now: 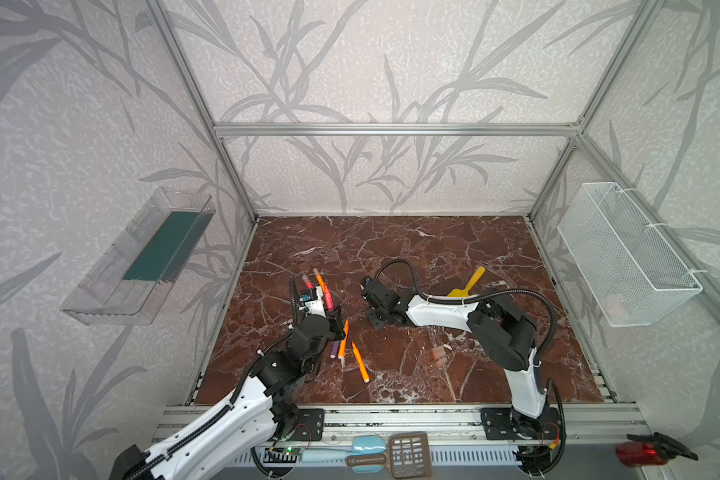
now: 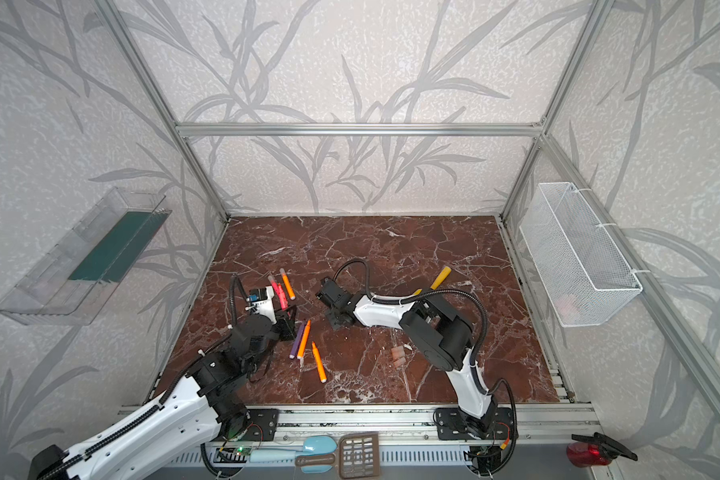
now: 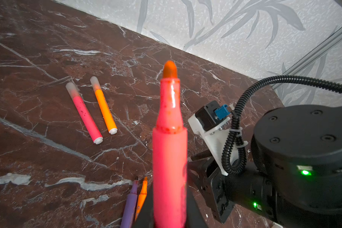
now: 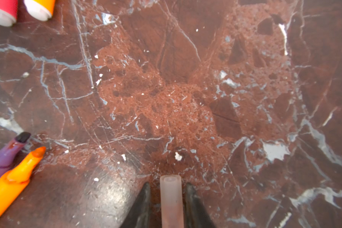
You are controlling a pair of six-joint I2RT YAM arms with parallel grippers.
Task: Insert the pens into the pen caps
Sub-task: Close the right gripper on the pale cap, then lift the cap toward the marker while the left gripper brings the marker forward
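Step in hand: bringing pen and cap together.

- Left fingers (image 3: pixel 144 217) clamped on red-pink pen (image 3: pixel 169 158), bare tip out, raised over worktop (image 1: pixel 433 257).
- Right fingers (image 4: pixel 144 203) closely flank pen cap (image 4: pixel 171 199). Sliver of gap on one side, cannot tell if gripped.
- Capped pink pen (image 3: pixel 85 116) and capped orange pen (image 3: pixel 104 108) lie done.
- Purple pen (image 1: pixel 334 348) and uncapped orange pens (image 1: pixel 360 362) wait near left arm.
- Spare caps (image 1: pixel 438 353) lie near right arm.

Next, likely: line cap mouth with tip on one axis, push straight.

Tabletop (image 1: pixel 433 249): dark red-brown marble, white-veined. Walls (image 1: pixel 350 62): pale, grey leaf pattern. Centre-left, a purple pen (image 1: pixel 333 350) and orange pens (image 1: pixel 360 361); the pink pen (image 3: pixel 170 158) has an orange tip. Right of centre, yellow spatula (image 1: pixel 472 280). The cap (image 4: pixel 171 197) is frosted pinkish.
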